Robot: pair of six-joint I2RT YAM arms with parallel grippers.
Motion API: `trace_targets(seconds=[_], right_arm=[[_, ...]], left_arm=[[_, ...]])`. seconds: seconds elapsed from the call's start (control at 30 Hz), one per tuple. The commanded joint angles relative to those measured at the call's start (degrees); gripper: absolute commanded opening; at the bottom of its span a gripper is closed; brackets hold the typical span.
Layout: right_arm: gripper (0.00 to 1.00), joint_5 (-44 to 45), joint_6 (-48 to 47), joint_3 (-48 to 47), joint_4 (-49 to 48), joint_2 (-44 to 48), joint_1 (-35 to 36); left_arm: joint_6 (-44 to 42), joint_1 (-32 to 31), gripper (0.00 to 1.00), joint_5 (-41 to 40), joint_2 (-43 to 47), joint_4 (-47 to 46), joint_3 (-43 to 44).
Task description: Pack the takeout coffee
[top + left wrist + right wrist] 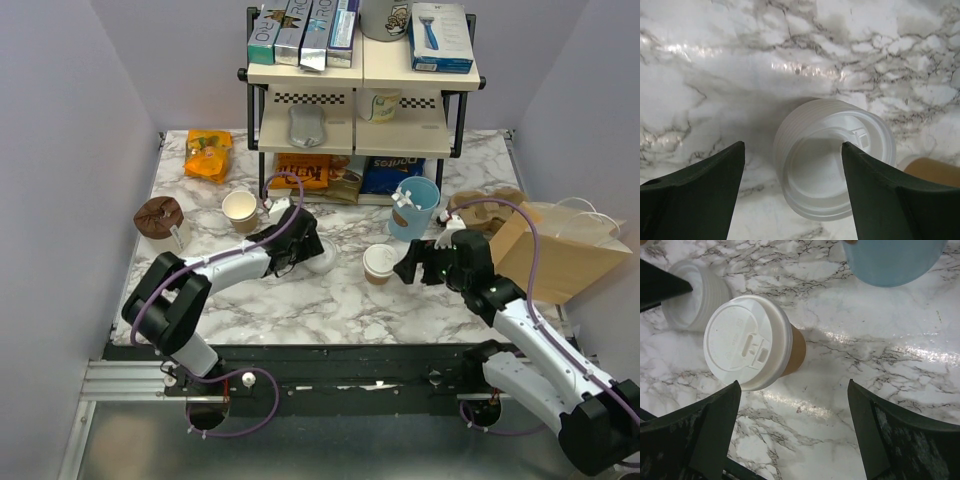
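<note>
The takeout coffee (380, 263), a tan paper cup with a white lid (747, 342), stands upright mid-table. My right gripper (408, 268) is just right of it, open. In the right wrist view the cup sits up and left of the gap (794, 382), close to the left finger and not between the pads. My left gripper (316, 258) is left of the cup and open (793, 144), its right finger over a stack of white plastic lids (835, 165). A sliver of the tan cup (935, 171) shows at that view's right edge.
A tall light-blue cup (413, 207) stands just behind the coffee. A brown paper bag (565, 255) lies open at the right edge. A lidless tan cup (240, 210), a brown bundle (160, 217), an orange snack bag (208, 153) and a stocked shelf (360, 95) are behind.
</note>
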State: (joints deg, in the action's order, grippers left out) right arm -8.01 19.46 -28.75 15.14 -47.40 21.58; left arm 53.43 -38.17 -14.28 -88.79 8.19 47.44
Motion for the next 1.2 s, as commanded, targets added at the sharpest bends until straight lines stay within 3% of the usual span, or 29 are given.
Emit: trace_targets(seconds=[0.0, 0.17, 0.53, 0.67, 0.8, 1.17], right_arm=[[0.95, -3.23, 1.36, -1.57, -1.59, -2.95, 0.39], [0.92, -5.88, 5.32, -3.59, -6.16, -7.62, 1.35], [0.92, -1.92, 9.63, -6.93, -6.70, -12.45, 3.46], [0.90, 0.71, 10.33, -8.25, -5.47, -14.74, 4.61], [0.88, 2.12, 11.82, -7.90, -5.47, -16.06, 5.31], [0.76, 4.66, 15.60, -10.00, -9.94, -22.90, 7.86]], left_arm=[[-4.30, 2.05, 0.85, -2.24, -3.31, 1.13, 3.35], [-4.99, 3.37, 0.84, -9.79, -6.21, 4.91, 8.71], [-7.29, 8.90, 0.84, -9.54, -11.75, 3.15, 14.60], [-7.99, 9.43, 0.89, -8.57, -12.19, 2.80, 16.80], [-8.43, 9.35, 0.96, -5.85, -9.31, 2.19, 15.93], [-9.13, 8.47, 0.99, -1.80, 2.74, 2.19, 10.84]])
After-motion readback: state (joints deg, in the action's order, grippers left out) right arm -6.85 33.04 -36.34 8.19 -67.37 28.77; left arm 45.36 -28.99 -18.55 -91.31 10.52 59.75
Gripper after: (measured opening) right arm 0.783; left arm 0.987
